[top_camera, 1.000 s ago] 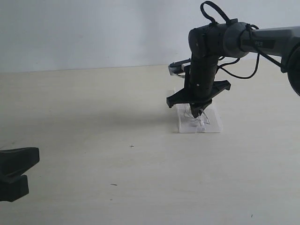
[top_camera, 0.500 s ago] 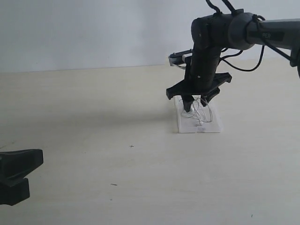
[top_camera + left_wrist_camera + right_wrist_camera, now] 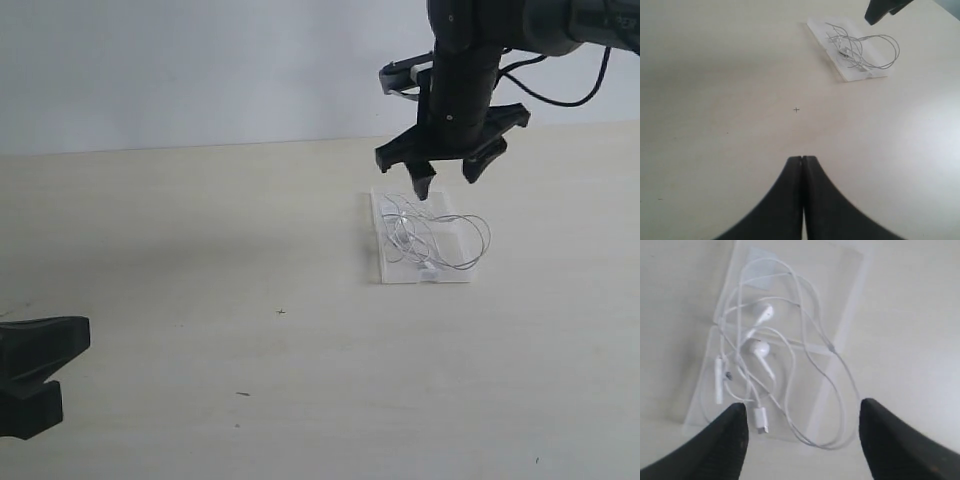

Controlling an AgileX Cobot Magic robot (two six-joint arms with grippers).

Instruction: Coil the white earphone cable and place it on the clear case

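The white earphone cable (image 3: 437,239) lies in loose coils on the clear case (image 3: 382,233), one loop spilling past the case's right edge. The right wrist view looks straight down on the cable (image 3: 812,325), its two earbuds, plug and the case (image 3: 847,275). My right gripper (image 3: 445,183) hangs open above the case's far end, holding nothing; its fingers (image 3: 730,440) frame the coil from above. My left gripper (image 3: 35,375) rests shut and empty at the near left, far from the case (image 3: 823,37) and cable (image 3: 880,52).
The pale tabletop (image 3: 200,250) carries a small dark cross mark (image 3: 281,312) and a few specks. A light wall stands behind the far table edge.
My right gripper opened, let go of the cable and rose up and to the right off the case. The coil has sprung wider. The left gripper stayed put.
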